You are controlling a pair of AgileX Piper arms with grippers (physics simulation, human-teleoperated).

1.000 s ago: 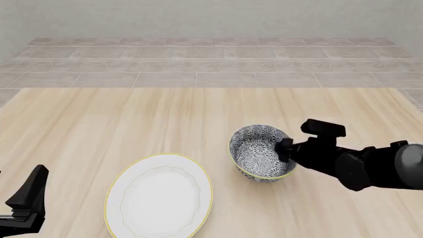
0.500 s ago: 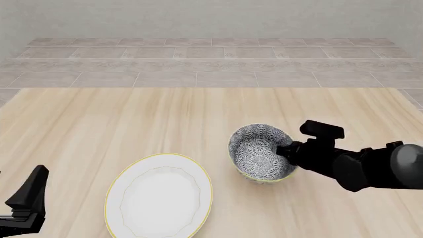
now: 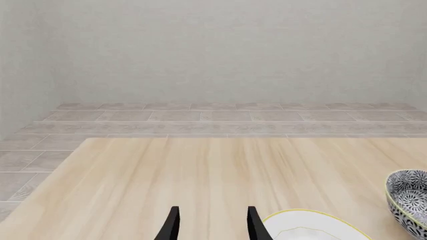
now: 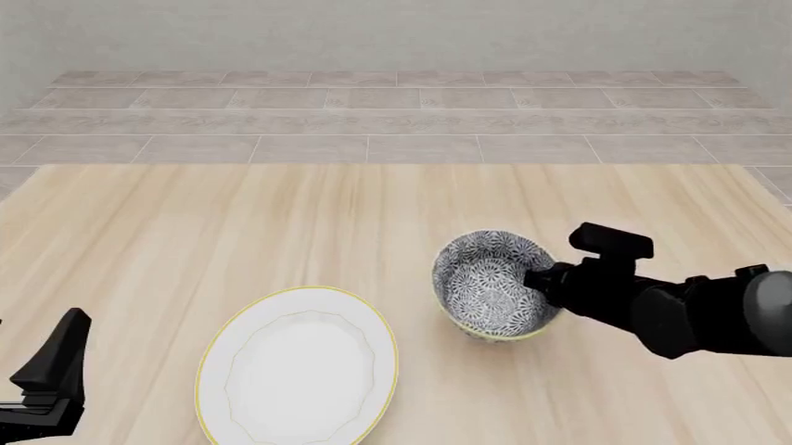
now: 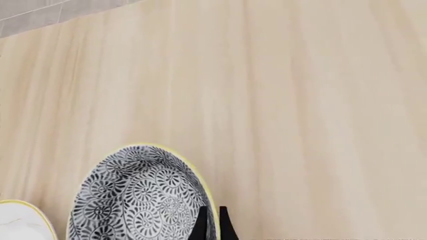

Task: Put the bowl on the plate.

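- My right fingers [image 5: 212, 223] are pressed narrow on the wall of the bowl [image 4: 492, 283], one inside and one outside the rim, at the side of the bowl away from the plate [image 4: 297, 366].
- In the front view the bowl looks tilted, its opening leaning toward the plate side; I judge it is lifted a little from the desk [image 4: 248, 232], but I cannot tell for sure whether the base is free.
- My left fingers [image 3: 210, 225] are held apart with nothing between them, low at the near left of the desk, well apart from the bowl.
- The plate lies flat on the desk, near the bowl and to its left in the front view, not touching it.
- What could go wrong, in my judgement: I hold only a thin part of the rim, so the heavy bowl could turn in my fingers or slip out when I carry it sideways.
- If I carry it too low, the bowl's base could hit the plate's yellow edge and push the plate away.
- If I release it while it is tilted, it could roll or stand off the centre.
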